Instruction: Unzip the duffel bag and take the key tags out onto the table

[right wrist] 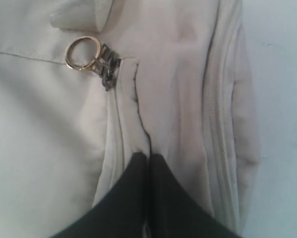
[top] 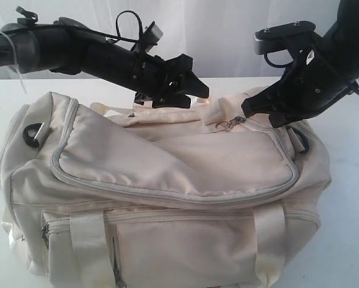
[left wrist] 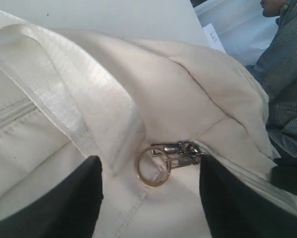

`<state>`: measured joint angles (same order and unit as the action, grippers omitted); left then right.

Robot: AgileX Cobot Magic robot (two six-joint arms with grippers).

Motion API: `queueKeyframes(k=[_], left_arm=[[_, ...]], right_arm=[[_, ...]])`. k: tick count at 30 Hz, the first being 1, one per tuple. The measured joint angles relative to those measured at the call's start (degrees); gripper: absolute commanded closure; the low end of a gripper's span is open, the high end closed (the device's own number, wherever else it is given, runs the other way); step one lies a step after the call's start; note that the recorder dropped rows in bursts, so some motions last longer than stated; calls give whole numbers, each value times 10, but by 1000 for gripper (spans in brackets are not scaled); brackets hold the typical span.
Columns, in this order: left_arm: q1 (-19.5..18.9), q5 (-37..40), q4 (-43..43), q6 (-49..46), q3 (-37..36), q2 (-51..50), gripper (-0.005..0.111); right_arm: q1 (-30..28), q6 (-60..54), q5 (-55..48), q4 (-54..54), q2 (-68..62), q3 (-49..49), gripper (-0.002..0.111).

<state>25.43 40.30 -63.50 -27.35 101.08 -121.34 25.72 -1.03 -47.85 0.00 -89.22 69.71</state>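
The cream duffel bag fills the front of the white table. Its top zipper pull with a gold ring lies near the bag's right end. My left gripper hovers open just above the bag top. In the left wrist view the ring lies between the spread black fingers, untouched. My right gripper is shut, its tips pinching a fabric fold of the bag just behind the zipper slider. The key tags are hidden.
A satin strap crosses the bag top by the left gripper. Black D-rings sit at the bag's ends. A person in a striped shirt sits beyond the table's edge, near a white paper.
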Motion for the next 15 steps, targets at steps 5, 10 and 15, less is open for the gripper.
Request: queueKeyframes(k=[5, 10, 15], left_arm=[[0, 5, -3, 2, 28, -37, 45], [0, 16, -6, 2, 56, -73, 45], [21, 7, -25, -5, 67, -92, 45]], right_arm=[[0, 1, -2, 3, 0, 0, 108], [0, 1, -2, 3, 0, 0, 108], [0, 1, -2, 0, 0, 0, 108]])
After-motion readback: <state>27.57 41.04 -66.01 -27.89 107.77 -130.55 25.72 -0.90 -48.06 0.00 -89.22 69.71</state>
